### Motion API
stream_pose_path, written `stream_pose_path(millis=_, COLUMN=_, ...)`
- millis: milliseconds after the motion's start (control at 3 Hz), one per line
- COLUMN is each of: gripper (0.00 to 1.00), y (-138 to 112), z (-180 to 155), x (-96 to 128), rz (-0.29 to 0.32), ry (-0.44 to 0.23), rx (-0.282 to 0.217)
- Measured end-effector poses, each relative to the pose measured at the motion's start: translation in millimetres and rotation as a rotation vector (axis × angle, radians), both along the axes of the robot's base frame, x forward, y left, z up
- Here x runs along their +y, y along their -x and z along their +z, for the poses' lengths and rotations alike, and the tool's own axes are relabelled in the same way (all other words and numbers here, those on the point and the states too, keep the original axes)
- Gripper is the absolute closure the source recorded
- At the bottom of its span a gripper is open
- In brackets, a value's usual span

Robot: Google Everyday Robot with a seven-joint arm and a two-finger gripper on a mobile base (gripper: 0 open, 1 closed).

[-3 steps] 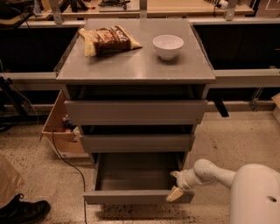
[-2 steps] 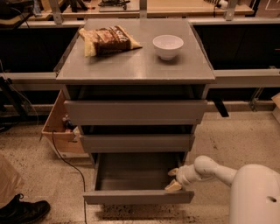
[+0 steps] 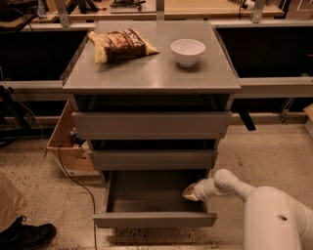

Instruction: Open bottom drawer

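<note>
Speckled floor (image 3: pixel 274 151) w/ grey cabinet (image 3: pixel 151 124); bottom drawer (image 3: pixel 146 196) stands out. Tool (image 3: pixel 190 193) at its R inner wall; closing.

This looks like a robotics lab or workshop. It has a speckled hard floor (image 3: pixel 274 146) and long wooden workbenches (image 3: pixel 215 7) along the back. A loose black cable (image 3: pixel 78 183) trails past an open cardboard box (image 3: pixel 66 141). A white robot arm (image 3: pixel 274 215) holds its end effector (image 3: pixel 191 193) at the right inner side of the pulled-out bottom drawer (image 3: pixel 154 219).
</note>
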State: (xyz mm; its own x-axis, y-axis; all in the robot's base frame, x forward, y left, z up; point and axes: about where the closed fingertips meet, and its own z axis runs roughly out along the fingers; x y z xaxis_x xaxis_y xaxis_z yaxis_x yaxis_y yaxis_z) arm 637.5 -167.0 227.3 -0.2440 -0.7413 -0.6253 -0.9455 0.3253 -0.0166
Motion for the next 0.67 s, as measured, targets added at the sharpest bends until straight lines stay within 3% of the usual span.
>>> stream_pose_path(millis=333, gripper=1.0, y=-19.8, z=-31.6, x=-4.4, rz=-0.028, ry=-0.069, rx=0.056)
stream_pose_path(millis=667, gripper=1.0, y=-16.3, z=-35.5, x=0.6, rz=-0.021, ry=-0.077, rx=0.076)
